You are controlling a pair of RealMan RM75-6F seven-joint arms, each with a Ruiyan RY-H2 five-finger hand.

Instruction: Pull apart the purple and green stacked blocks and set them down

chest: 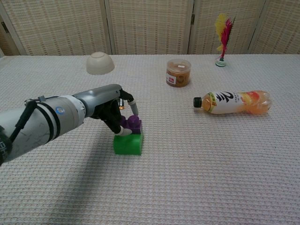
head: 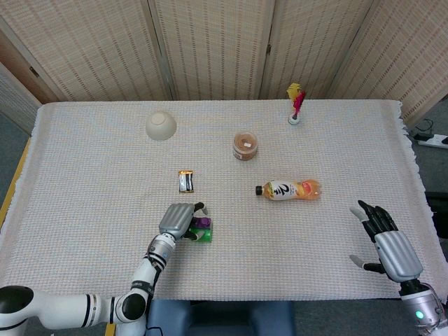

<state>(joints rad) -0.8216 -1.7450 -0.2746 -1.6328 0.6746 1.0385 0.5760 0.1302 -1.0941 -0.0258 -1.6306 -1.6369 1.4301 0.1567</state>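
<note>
Stack: purple block (chest: 132, 123) seated on green block (chest: 128, 144), on the near-left part of the table (chest: 211, 178), just in front of a small dark packet of batteries.
Left hand (chest: 108, 110): wrapped over the purple block, one finger down its far side and the thumb at its near side; it has not yet closed on the block, the green one untouched.
Right hand (head: 387, 243): released, fingers spread, hovering at the near-right table edge, well apart from the stack.
Step in hand: judged as securing the top block before separation; the 2 blocks are not yet apart.
Method: squeeze the purple block on opposite faces, low enough to avoid slipping off the studs; lift straight or with a slight rocking tilt.
Caution: with nothing pinning the green block, the whole stack may rise together; bringing the right hand over to hold the base would likely help.
Set-down: bare cloth beside the stack seems suitable for both pieces.
Other items: upturned bowl (chest: 100, 63), lidded jar (chest: 178, 72), juice bottle (chest: 233, 102) on its side, feather shuttlecock (chest: 222, 37), all farther back.
</note>
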